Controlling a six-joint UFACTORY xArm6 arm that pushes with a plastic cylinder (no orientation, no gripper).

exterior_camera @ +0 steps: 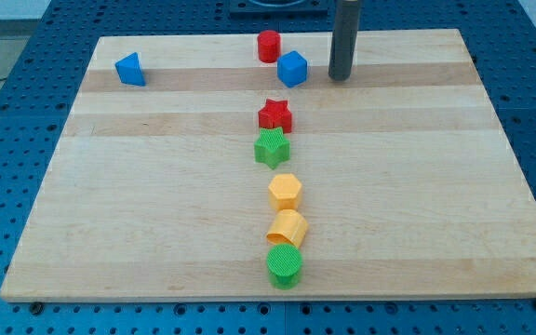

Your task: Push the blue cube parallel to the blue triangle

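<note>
The blue cube (292,69) sits near the view's top, right of centre, touching or almost touching the red cylinder (268,46) at its upper left. The blue triangle (130,70) lies far to the view's left, at about the same height. My tip (340,78) stands just to the right of the blue cube, a small gap apart from it.
Below the cube, blocks run down the board's middle: a red star (274,115), a green star (272,148), a yellow hexagon (286,191), a yellow cylinder on its side (288,227) and a green cylinder (285,266). The wooden board (417,186) rests on a blue perforated table.
</note>
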